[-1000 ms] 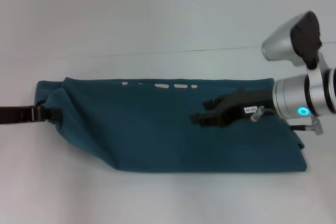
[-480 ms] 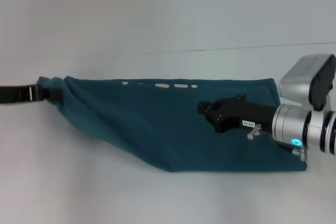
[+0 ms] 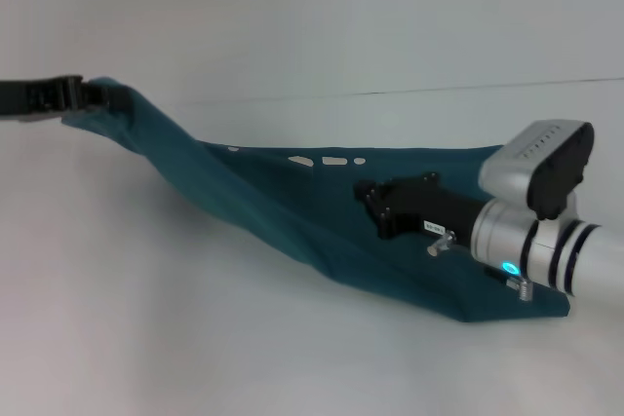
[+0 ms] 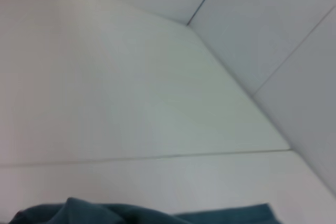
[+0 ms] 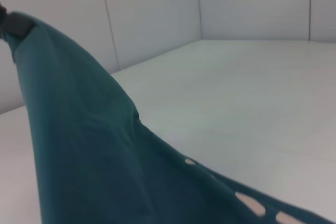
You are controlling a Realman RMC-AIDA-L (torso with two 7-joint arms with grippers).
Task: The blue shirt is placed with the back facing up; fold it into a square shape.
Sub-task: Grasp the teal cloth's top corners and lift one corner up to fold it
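Now left tool (image 3: pixel 86 94) raised, clamping blue shirt (image 3: pixel 292 211) end; right tool (image 3: pixel 375 207) grip unclear.

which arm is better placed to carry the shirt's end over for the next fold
Left. Its gripper already holds the raised end of the shirt, while the right gripper sits over the flat part near the other end.

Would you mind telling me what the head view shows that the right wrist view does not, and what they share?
Only the head view shows the right gripper over the flat part of the dark teal-blue knit T-shirt, plus its silver forearm. Of the two, only the right wrist view shows the panelled white wall behind. Both show the shirt's raised end held by the left gripper above the white table.
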